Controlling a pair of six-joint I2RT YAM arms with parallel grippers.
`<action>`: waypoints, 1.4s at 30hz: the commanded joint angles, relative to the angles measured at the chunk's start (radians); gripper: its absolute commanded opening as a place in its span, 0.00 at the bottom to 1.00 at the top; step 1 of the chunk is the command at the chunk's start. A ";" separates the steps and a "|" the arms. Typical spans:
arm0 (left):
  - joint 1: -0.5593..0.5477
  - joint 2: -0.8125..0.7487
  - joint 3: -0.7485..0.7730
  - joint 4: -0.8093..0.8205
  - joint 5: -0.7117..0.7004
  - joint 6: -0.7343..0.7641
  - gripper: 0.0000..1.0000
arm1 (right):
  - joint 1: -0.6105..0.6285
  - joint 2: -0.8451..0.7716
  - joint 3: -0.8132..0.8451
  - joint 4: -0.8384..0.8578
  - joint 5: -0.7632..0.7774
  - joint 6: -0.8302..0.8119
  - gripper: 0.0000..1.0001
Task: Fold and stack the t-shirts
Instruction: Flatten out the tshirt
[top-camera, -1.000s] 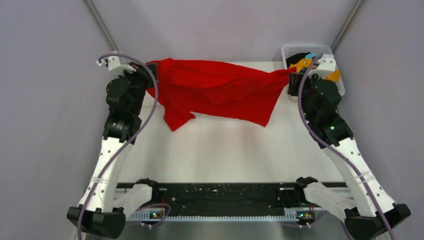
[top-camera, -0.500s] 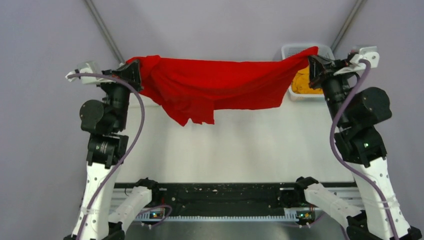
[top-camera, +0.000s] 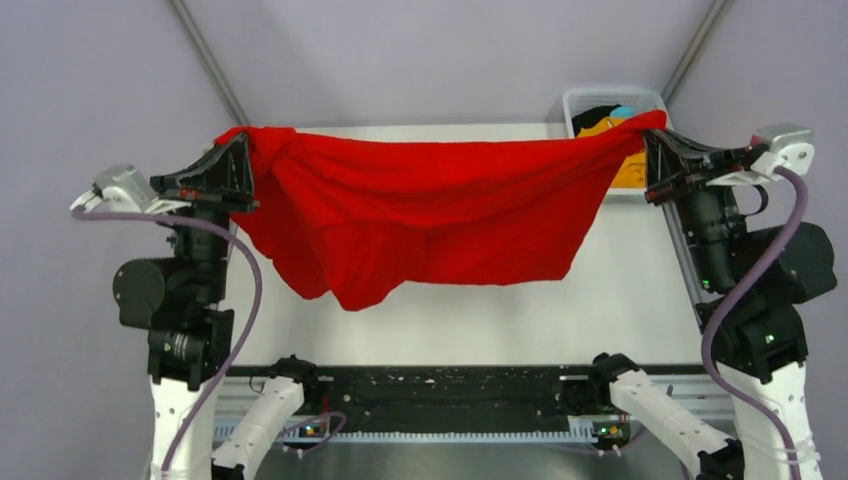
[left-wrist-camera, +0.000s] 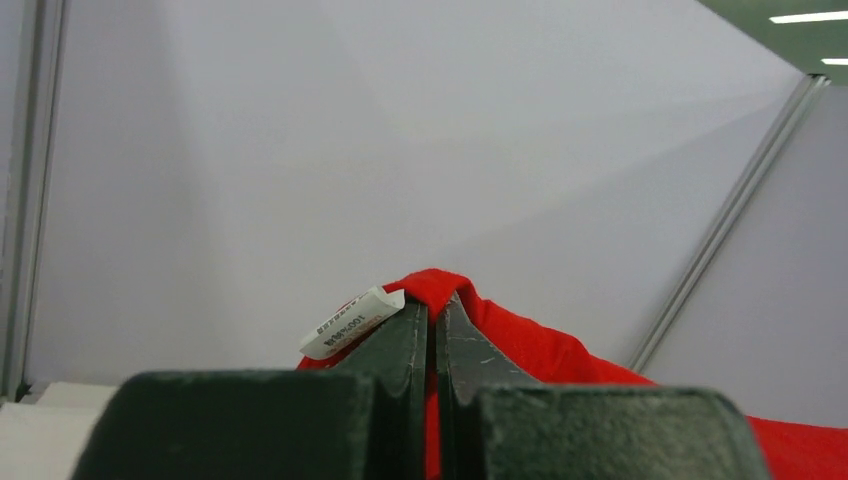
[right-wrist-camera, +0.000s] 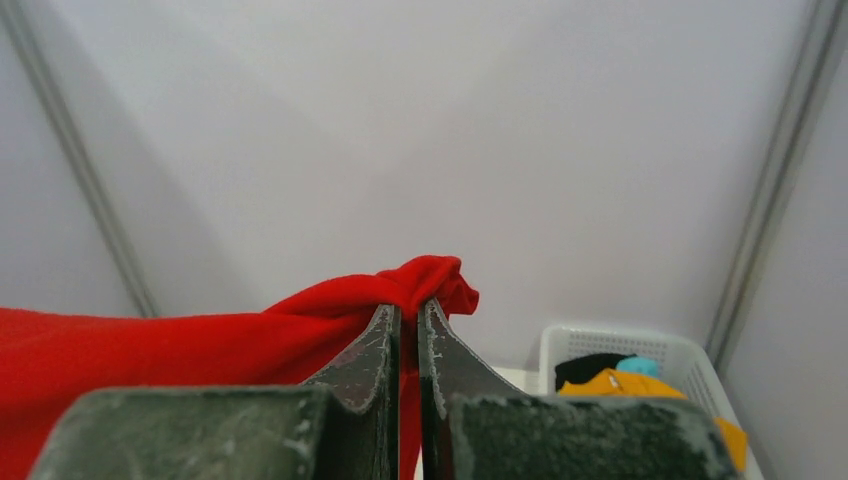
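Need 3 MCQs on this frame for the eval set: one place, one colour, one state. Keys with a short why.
1. Where does the white basket stand?
A. Far right corner of the table
B. Far left corner
C. Near edge, between the arm bases

2. What colour is the t-shirt held aloft?
A. White
B. Red
C. Black

3. What state is the t-shirt in?
A. Folded flat on the table
B. Dangling from one claw only
C. Slung between the left claw and the right claw

Key:
1 A: the top view shows the basket behind the right arm at the far edge.
2 B: all three views show bright red cloth.
3 C: each wrist view shows jaws closed on a bunched red corner, and the cloth sags in between.
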 joint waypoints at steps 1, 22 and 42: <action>0.004 0.157 0.011 -0.034 -0.050 -0.032 0.00 | -0.002 0.102 -0.025 -0.001 0.260 0.026 0.00; 0.020 0.954 0.005 -0.248 0.020 -0.080 0.99 | -0.131 0.860 -0.112 -0.193 0.267 0.322 0.99; -0.002 0.466 -0.623 -0.276 0.157 -0.242 0.99 | -0.025 0.756 -0.546 0.022 -0.232 0.416 0.99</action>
